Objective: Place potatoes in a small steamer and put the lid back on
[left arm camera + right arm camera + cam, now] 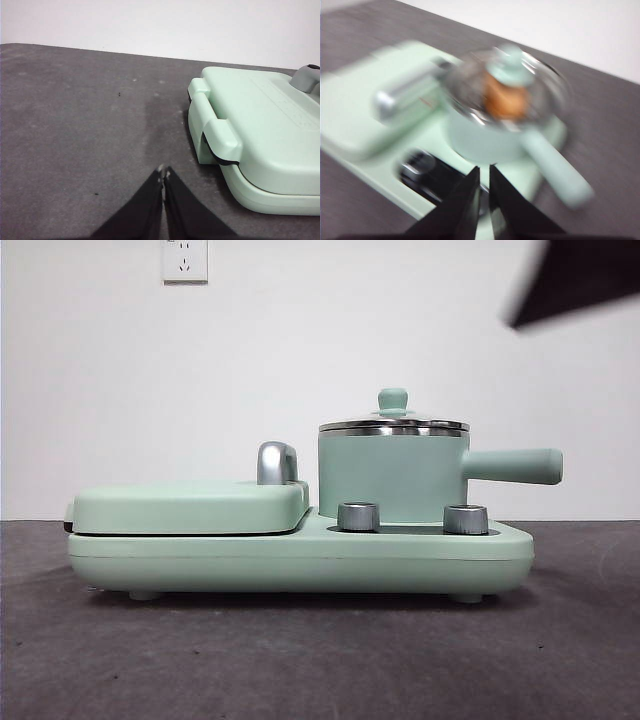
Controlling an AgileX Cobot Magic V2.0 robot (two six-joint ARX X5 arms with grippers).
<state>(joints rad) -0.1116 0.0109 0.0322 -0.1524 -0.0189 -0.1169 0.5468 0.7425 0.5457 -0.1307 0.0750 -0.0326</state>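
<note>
**Lid seated, potato inside, both arms clear of the steamer**

We find the lid [393, 424] sitting flat on the steel rim of the small steamer [392, 478], knob upward. In the blurred right wrist view an orange-brown mass, which we take to be the potato [506, 101], shows through the lid, so it lies inside the pot. We judge the task essentially complete.

The right end effector [484, 172] hangs above and apart from the pot, jaws nearly together with a narrow gap, holding nothing; the blur suggests it is in motion. It likely corresponds to the dark shape at the upper corner of the front view. The left end effector [164, 172] waits over the bare bench [75, 125] just beside the griddle cover [260, 125], jaws closed and empty.

The steamer stands on the mint base unit [300, 555], behind two steel dials [358, 516]. The chrome griddle handle [276, 462] rises just beside the pot. Nothing obstructs the lid.
</note>
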